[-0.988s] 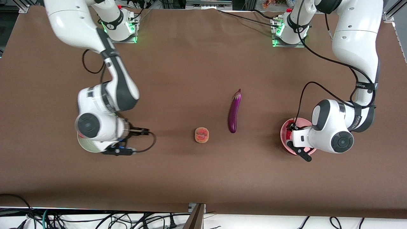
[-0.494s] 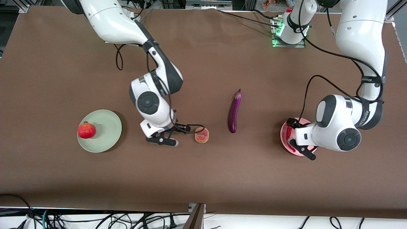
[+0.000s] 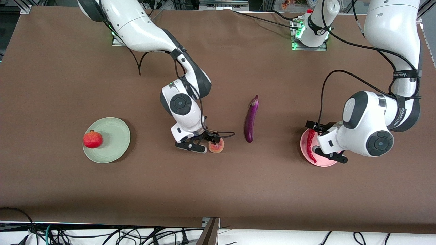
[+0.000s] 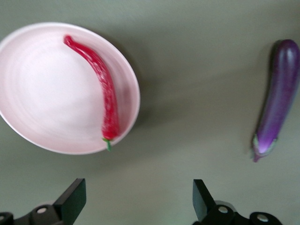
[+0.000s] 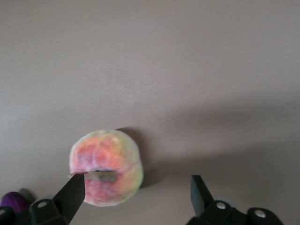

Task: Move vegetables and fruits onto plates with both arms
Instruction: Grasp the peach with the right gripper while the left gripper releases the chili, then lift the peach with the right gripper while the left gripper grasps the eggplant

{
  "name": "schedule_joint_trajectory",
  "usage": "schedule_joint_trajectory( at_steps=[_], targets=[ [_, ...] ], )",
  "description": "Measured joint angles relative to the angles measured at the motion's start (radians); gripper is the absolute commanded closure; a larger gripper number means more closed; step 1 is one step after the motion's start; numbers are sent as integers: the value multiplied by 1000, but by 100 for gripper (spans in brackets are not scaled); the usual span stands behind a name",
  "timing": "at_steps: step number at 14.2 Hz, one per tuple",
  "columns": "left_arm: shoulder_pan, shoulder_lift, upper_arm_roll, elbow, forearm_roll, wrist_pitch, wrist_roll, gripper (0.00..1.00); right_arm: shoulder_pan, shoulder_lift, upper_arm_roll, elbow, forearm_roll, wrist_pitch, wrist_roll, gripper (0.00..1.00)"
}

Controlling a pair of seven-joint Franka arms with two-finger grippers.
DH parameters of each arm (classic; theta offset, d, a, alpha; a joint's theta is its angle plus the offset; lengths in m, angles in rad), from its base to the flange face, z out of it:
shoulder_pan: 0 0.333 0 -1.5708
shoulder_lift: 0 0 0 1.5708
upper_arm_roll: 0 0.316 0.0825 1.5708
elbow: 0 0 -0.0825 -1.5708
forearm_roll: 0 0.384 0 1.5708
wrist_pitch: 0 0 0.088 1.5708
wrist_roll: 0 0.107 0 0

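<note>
The right gripper (image 3: 206, 143) hangs wide open just beside the peach (image 3: 216, 146), mid-table, not yet centered over it, while the left gripper (image 3: 326, 142), empty and spread too, hovers over the pink plate (image 3: 323, 162) holding the chili (image 3: 310, 144).

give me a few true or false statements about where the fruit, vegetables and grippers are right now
1. The round red pomegranate sits on the pale green plate. True.
2. The thin curved red chili pepper lies on the bare table. False: it lies on the pink plate.
3. The right gripper is shut on the yellowish-tan peach. False: it is open beside the peach, which rests on the table.
4. The long glossy purple eggplant lies on the table between the two plates, on neither. True.
5. The left gripper is open over the pink plate, holding nothing. True.
</note>
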Motion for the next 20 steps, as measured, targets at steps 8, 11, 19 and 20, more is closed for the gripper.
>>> schedule_joint_trajectory(
  at_steps=[8, 11, 19, 20],
  targets=[
    [-44, -7, -141, -20, -43, 27, -92, 0, 42, 53, 0, 0, 0, 118, 44, 0],
    [-39, 9, -139, -77, -107, 120, -92, 0, 45, 72, 0, 0, 0, 149, 44, 14],
    [-58, 12, -221, -308, -155, 496, -203, 0, 45, 76, -12, 6, -28, 139, 39, 70],
    [-75, 12, -226, -335, -155, 551, -237, 0, 39, 70, -19, 13, -33, 95, 22, 70]
  ],
)
